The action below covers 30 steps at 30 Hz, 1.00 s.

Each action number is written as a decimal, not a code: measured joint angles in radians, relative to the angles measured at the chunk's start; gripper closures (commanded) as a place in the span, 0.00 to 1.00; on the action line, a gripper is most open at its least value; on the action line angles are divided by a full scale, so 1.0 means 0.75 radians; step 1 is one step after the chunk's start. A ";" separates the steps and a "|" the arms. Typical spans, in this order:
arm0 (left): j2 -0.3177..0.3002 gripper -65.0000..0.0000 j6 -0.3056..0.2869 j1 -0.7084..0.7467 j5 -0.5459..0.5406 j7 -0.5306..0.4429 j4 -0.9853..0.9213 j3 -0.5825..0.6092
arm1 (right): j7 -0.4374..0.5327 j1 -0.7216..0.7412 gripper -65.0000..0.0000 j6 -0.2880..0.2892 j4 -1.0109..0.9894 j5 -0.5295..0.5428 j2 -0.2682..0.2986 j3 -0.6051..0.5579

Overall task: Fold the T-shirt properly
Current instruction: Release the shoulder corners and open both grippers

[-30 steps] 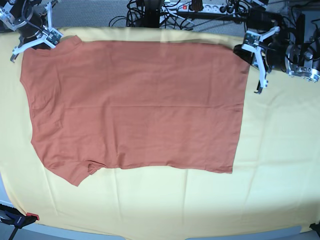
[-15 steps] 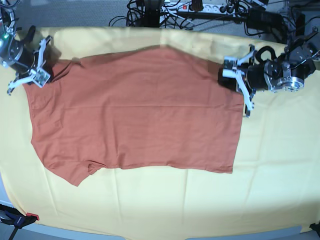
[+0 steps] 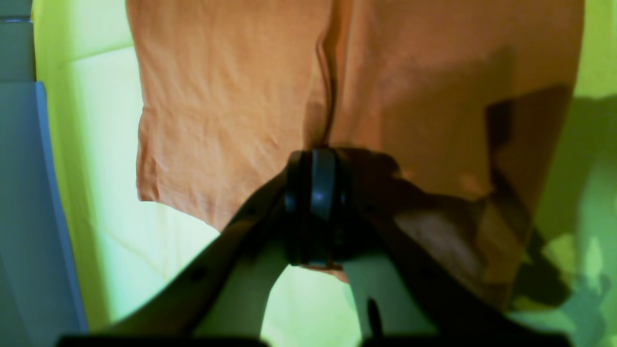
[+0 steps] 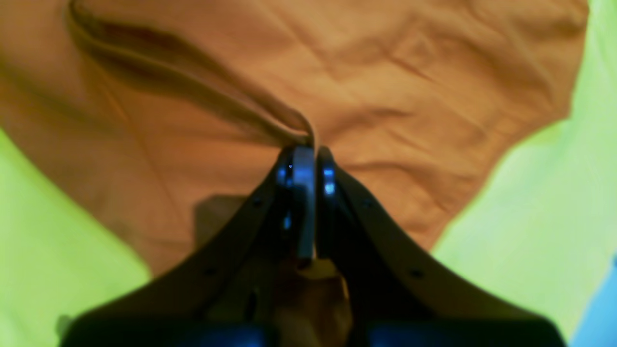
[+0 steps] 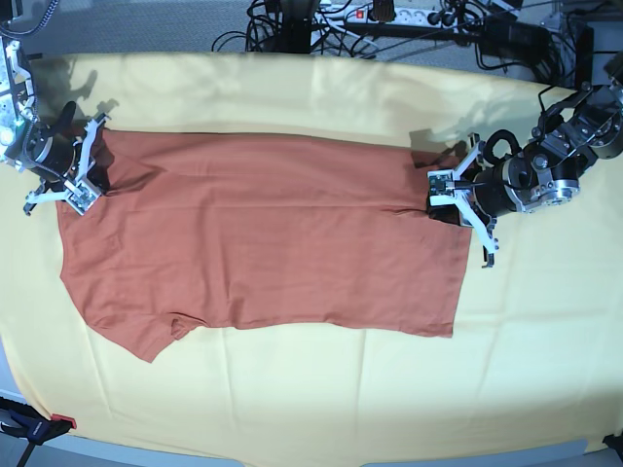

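The rust-orange T-shirt (image 5: 263, 243) lies on the pale yellow cloth (image 5: 292, 409), its far edge lifted and drawn toward the near edge. My left gripper (image 5: 440, 202), on the base view's right, is shut on the shirt's far right corner. In the left wrist view the gripper (image 3: 315, 193) pinches a fold of the shirt (image 3: 231, 96). My right gripper (image 5: 86, 187), on the base view's left, is shut on the far left shoulder. In the right wrist view the gripper (image 4: 306, 178) clamps a ridge of the shirt (image 4: 409, 86).
Black cables and a power strip (image 5: 389, 15) lie beyond the table's far edge. An orange-handled clamp (image 5: 34, 425) sits at the near left corner. The yellow cloth's near half (image 5: 389, 389) lies flat in front of the shirt.
Both grippers have pulled the shirt's far edge toward the near side. The far edge has moved from the table's back only a short way, and the shirt is not yet folded over itself.
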 measured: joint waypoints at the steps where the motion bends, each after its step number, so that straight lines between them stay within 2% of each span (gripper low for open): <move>1: 0.000 1.00 0.012 0.000 -0.001 0.005 0.000 0.000 | 0.000 0.006 1.00 -0.016 -0.003 -0.023 -0.002 0.000; 3: -0.001 1.00 0.035 -0.001 -0.005 0.025 0.000 0.000 | -0.001 0.019 1.00 -0.047 -0.003 -0.026 -0.010 0.000; 7: 0.000 1.00 0.046 0.000 -0.005 0.030 0.000 0.000 | -0.006 0.020 1.00 -0.051 -0.003 -0.021 -0.021 -0.004; 11: 0.001 1.00 0.049 0.000 -0.006 0.030 0.000 0.000 | -0.006 0.021 1.00 -0.142 -0.003 -0.085 -0.045 -0.005; 18: 0.000 1.00 0.050 0.000 -0.025 0.051 0.000 0.000 | -0.017 0.021 1.00 -0.105 -0.003 -0.084 -0.062 -0.005; 20: 0.000 1.00 0.050 0.000 -0.014 0.051 0.000 0.000 | -0.015 0.021 1.00 -0.116 -0.003 -0.112 -0.063 -0.005; 23: 0.000 1.00 0.093 -0.001 -0.015 0.056 0.000 0.000 | -0.041 0.021 1.00 -0.161 -0.003 -0.154 -0.062 -0.005; 24: 0.000 1.00 0.093 -0.001 -0.015 0.056 0.000 0.000 | -0.041 0.021 1.00 -0.150 -0.003 -0.153 -0.062 -0.005; 25: 0.001 0.90 0.091 0.000 -0.018 0.056 0.000 0.000 | -0.041 0.022 0.95 -0.121 -0.003 -0.149 -0.063 -0.005; 26: 0.001 0.78 0.071 0.000 -0.031 0.057 0.000 0.000 | -0.041 0.021 0.83 -0.093 -0.003 -0.147 -0.063 -0.005; 28: 0.001 0.52 0.058 0.000 -0.057 0.067 0.000 0.001 | -0.041 0.021 0.60 -0.090 -0.003 -0.143 -0.063 -0.005; 29: 0.001 0.43 0.061 0.000 -0.088 0.089 0.000 0.000 | -0.041 0.021 0.52 -0.093 -0.003 -0.148 -0.062 -0.005; 30: 0.000 0.38 0.063 -0.001 -0.105 0.107 0.000 0.000 | -0.041 0.022 0.48 -0.095 -0.003 -0.150 -0.062 -0.005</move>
